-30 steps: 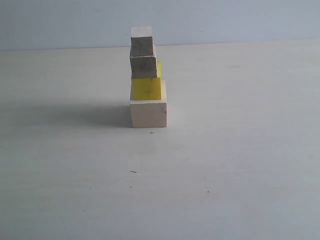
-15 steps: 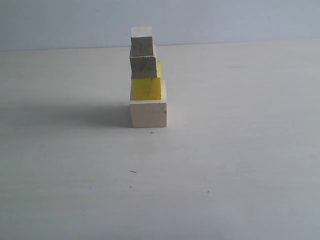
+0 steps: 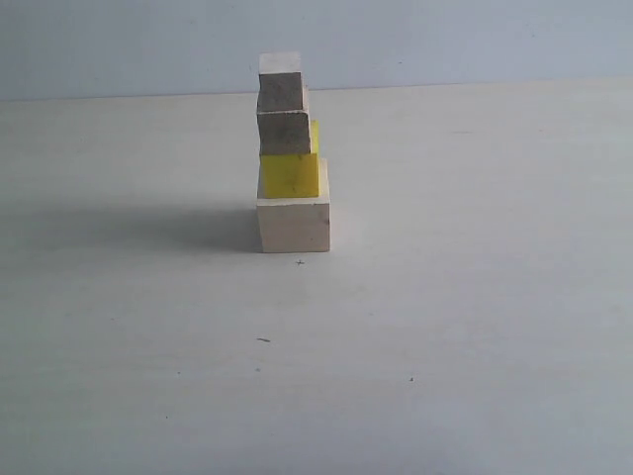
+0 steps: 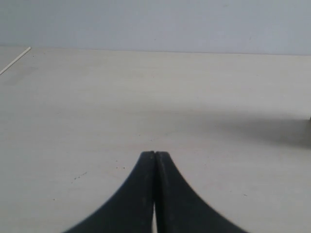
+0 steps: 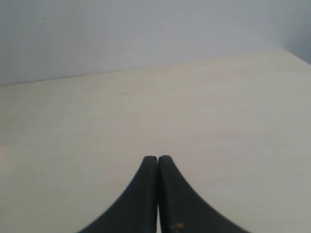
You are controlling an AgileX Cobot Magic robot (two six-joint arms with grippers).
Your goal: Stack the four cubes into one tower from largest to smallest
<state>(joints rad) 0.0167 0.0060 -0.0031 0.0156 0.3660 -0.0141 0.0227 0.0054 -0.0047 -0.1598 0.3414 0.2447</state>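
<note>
- Tower [image 3: 290,163] stands on the table [image 3: 475,317], a bit left of centre in the exterior view and toward the far side, near the wall [image 3: 445,40].
- Large cube [image 3: 294,225] at the bottom, flat on the table, pale wood.
- Yellow cube [image 3: 290,175] on top of it, set toward the left side of the large cube's top. A bare strip of the large cube shows on the right.
- Medium cube [image 3: 285,134] on the yellow cube, left sides roughly flush. A sliver of yellow shows past its right edge.
- Small cube [image 3: 281,91] on top of the medium cube. Front faces of both upper cubes look grey, in shade.
- All four cubes touching in one column, upright, no clear lean.
- Shadow [image 3: 129,226] runs left from the tower base across the table.
- Left gripper [image 4: 155,156]: jaws pressed together, nothing between them, over bare table. No cube in its view.
- Right gripper [image 5: 158,160]: jaws pressed together too, holding nothing, over bare table.
- Neither gripper shows in the exterior view. Both are clear of the tower.
</note>
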